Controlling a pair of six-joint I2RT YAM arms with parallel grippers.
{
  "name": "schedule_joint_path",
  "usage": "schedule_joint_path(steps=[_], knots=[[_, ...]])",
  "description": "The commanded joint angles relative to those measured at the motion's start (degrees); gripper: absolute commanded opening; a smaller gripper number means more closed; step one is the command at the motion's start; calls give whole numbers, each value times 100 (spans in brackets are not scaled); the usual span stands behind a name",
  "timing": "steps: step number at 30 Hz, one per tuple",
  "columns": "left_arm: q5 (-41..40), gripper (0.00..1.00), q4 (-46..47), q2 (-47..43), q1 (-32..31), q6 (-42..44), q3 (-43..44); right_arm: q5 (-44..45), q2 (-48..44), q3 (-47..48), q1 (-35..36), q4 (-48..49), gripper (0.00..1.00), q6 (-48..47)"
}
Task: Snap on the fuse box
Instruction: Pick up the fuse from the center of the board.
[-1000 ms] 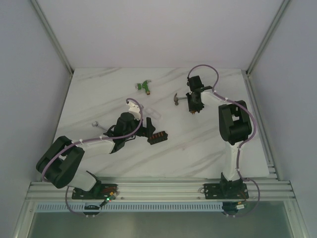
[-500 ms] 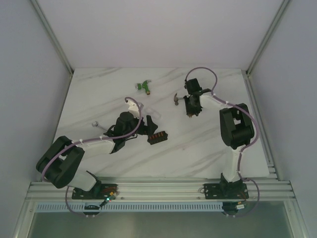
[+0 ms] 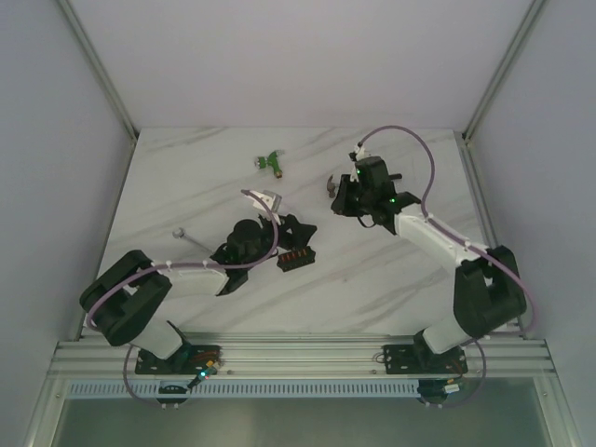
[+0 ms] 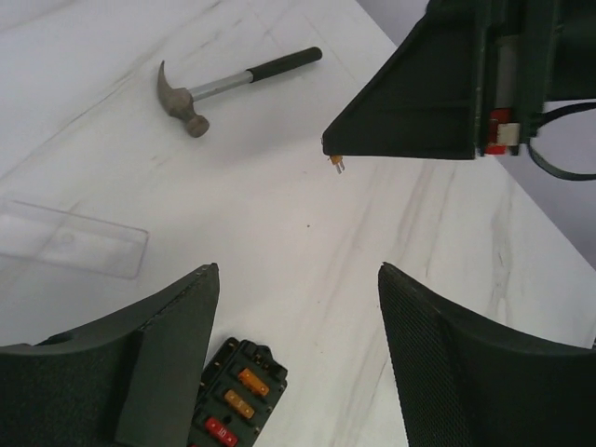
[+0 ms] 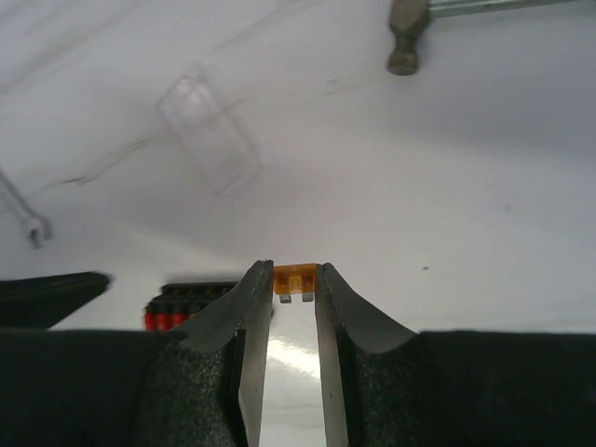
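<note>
Seen from the left wrist, the fuse box is cut off by the bottom edge and partly covered by a finger of the left hand. From the right wrist much of its black body and some red fuses show, behind a finger of the right hand. The hammer loses its handle at that view's top edge, and from above the right hand half hides it. The orange fuse is too small to find from above. The green object looks like a spray nozzle.
</note>
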Motion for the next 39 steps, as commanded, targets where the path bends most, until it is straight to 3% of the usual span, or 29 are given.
schedule_joint_path(steps=[1, 13, 39], knots=[[-89, 75, 675, 380, -148, 157, 306, -218, -639, -486, 166, 940, 17, 703], [197, 51, 925, 948, -358, 366, 808, -383, -1247, -1060, 301, 1372, 18, 1188], [-143, 27, 1394, 1152, -388, 115, 937, -378, -1383, -1336, 417, 1767, 20, 1609]])
